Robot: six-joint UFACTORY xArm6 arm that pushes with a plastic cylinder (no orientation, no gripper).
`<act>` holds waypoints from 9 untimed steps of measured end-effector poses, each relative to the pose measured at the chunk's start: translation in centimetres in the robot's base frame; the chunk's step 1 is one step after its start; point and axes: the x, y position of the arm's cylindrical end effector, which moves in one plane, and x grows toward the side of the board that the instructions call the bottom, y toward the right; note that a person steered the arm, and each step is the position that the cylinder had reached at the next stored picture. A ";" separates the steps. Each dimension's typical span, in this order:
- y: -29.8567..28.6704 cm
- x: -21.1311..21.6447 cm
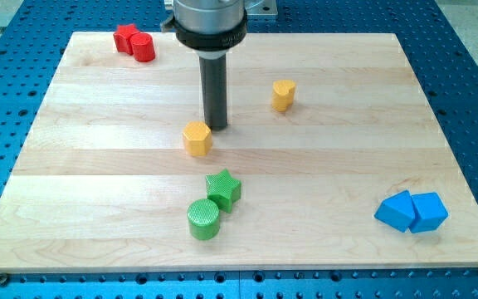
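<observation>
My tip (216, 125) rests on the wooden board just up and to the right of a yellow hexagonal block (197, 138), very close to it or touching its upper right corner. A second, smaller yellow block (283, 95) stands farther right and higher up. Below the hexagon lie a green star block (223, 188) and a green cylinder (204, 219), touching each other.
A red star-like block (125, 36) and a red cylinder (143, 47) sit together at the board's top left corner. Two blue blocks (396, 210) (428, 211) sit side by side near the bottom right. The wooden board (98, 166) lies on a blue perforated table.
</observation>
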 end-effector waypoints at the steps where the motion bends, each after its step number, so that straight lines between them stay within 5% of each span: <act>1: -2.8 4.9; 2: -0.8 7.3; 4: -3.7 5.1; 7: 11.1 -9.8; 8: 11.9 -5.8; 9: 3.6 4.1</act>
